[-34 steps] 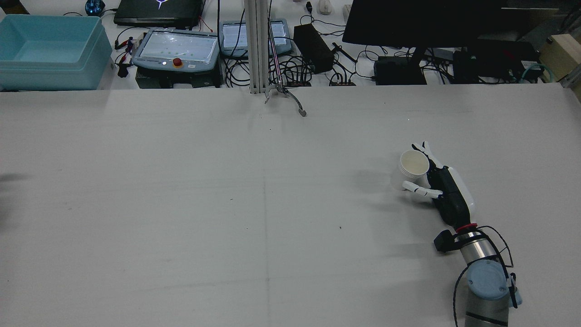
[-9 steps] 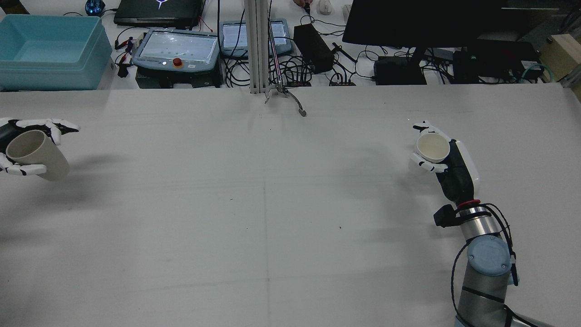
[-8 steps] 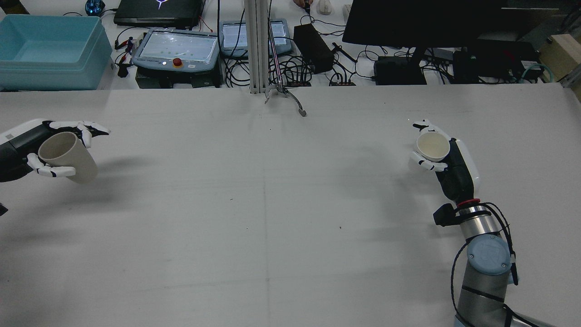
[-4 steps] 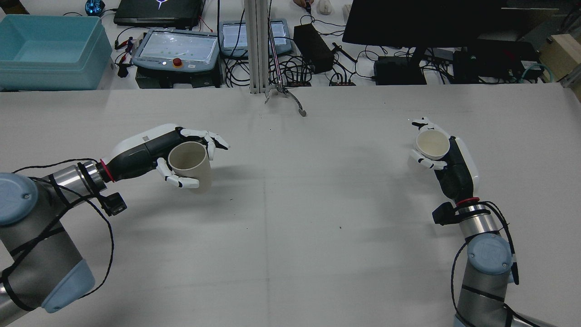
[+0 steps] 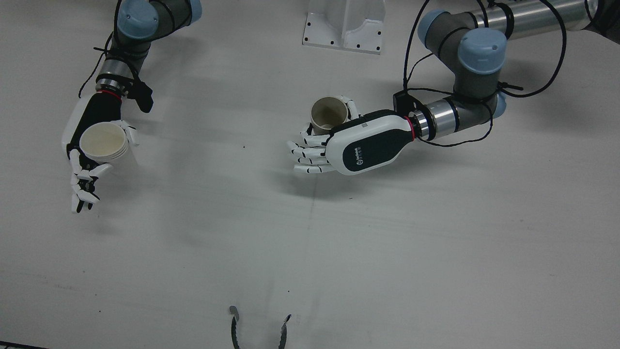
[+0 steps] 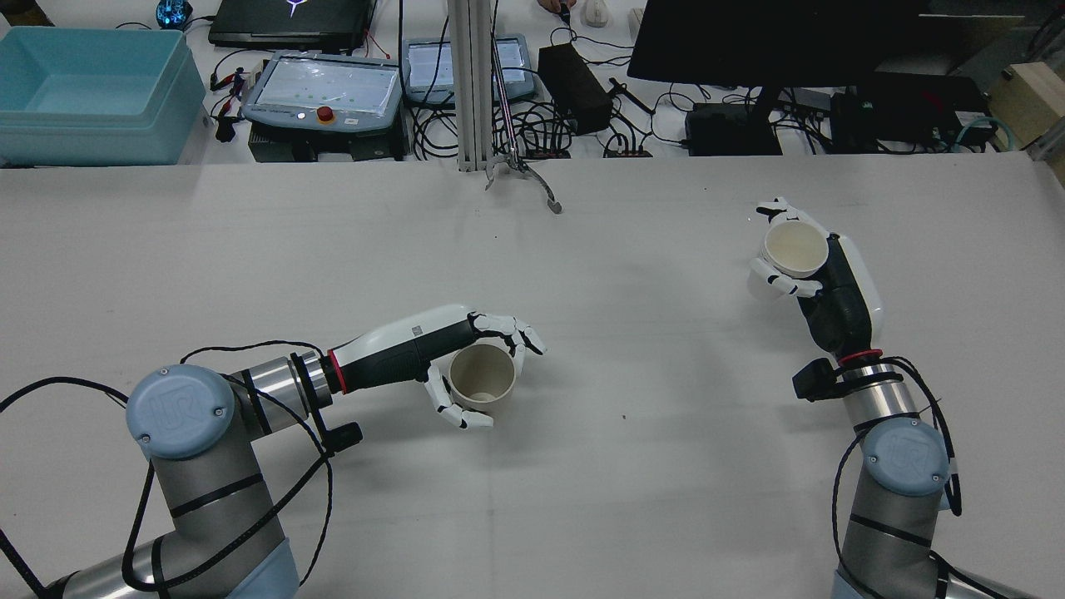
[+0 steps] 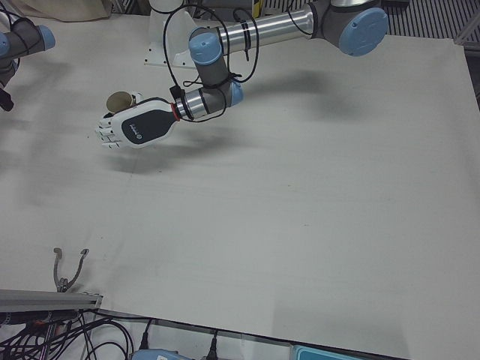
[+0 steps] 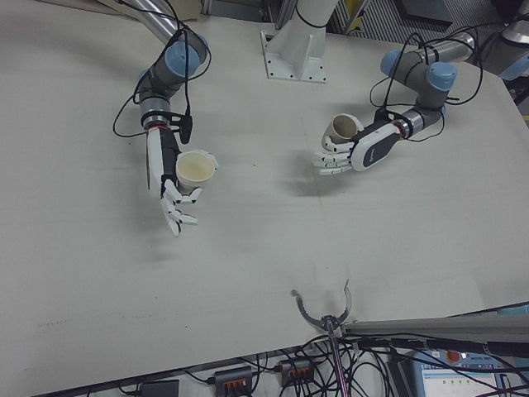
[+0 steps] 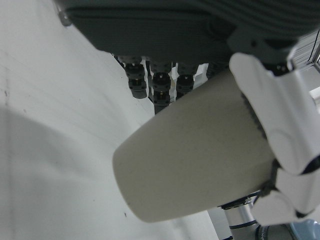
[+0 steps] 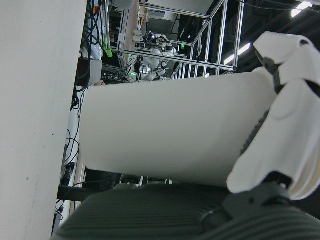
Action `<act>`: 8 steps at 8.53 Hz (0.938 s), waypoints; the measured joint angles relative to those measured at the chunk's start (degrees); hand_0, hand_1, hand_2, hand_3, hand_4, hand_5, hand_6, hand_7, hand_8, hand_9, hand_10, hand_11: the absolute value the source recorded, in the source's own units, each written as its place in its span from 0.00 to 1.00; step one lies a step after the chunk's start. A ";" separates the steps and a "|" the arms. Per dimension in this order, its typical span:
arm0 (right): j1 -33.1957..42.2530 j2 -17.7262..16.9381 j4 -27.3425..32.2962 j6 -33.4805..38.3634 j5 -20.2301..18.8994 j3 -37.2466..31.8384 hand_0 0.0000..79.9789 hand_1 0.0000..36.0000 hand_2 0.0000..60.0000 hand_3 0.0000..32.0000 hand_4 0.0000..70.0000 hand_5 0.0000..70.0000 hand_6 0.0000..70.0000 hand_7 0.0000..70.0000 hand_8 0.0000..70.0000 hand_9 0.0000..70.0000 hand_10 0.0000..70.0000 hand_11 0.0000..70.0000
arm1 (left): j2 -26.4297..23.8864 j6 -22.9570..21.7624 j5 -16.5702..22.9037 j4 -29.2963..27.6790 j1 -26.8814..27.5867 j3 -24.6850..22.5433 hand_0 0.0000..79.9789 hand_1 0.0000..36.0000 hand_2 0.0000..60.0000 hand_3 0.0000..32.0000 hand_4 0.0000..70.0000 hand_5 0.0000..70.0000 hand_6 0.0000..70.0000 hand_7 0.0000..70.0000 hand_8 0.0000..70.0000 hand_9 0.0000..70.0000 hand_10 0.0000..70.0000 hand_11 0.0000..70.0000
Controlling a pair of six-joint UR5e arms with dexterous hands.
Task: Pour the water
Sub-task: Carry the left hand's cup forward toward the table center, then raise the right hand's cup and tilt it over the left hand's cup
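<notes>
My left hand (image 6: 433, 353) is shut on a beige cup (image 6: 482, 376), held upright near the middle of the table. The front view shows this cup (image 5: 329, 112) empty, with the left hand (image 5: 358, 145) around its side. My right hand (image 6: 832, 287) is shut on a white paper cup (image 6: 795, 249), held well above the table on the right side with its mouth up. In the front view that white cup (image 5: 102, 141) sits in the right hand (image 5: 89, 145), with some fingers stretched out past it. Each hand view is filled by its own cup (image 9: 200, 160) (image 10: 170, 135).
A metal clamp tool (image 6: 524, 179) lies at the table's far edge by the camera post (image 6: 470, 83). Beyond that edge stand a blue bin (image 6: 91, 91), teach pendants (image 6: 324, 87), cables and a monitor (image 6: 774, 42). The arms' white pedestal (image 5: 344, 24) is at the near side.
My left arm has swept in from the left edge to the table's middle, carrying the beige cup. My right hand has raised the white cup and shifted it slightly farther away.
</notes>
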 measured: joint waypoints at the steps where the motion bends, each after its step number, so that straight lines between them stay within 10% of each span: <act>1: 0.43 0.07 -1.69 -2.50 -0.60 3.22 0.60 0.84 1.00 0.00 0.22 1.00 0.20 0.50 0.07 0.14 0.11 0.19 | -0.66 0.53 -0.33 -0.18 1.05 0.95 0.56 0.55 1.00 0.00 1.00 0.93 0.31 0.40 0.31 0.26 0.14 0.20; 4: 4.64 3.76 -4.92 -31.06 -13.39 20.71 0.59 0.93 1.00 0.00 0.30 1.00 0.23 0.55 0.04 0.11 0.11 0.18 | -1.78 0.74 -0.60 -0.23 1.86 1.55 0.56 0.55 1.00 0.00 1.00 0.94 0.31 0.40 0.30 0.26 0.14 0.20; 8: 0.17 9.37 -15.03 -58.05 -17.40 33.60 0.62 1.00 1.00 0.00 0.28 1.00 0.21 0.50 0.03 0.08 0.07 0.14 | -4.14 0.37 -0.53 1.53 1.89 1.01 0.57 0.55 1.00 0.00 1.00 0.93 0.30 0.39 0.29 0.25 0.14 0.20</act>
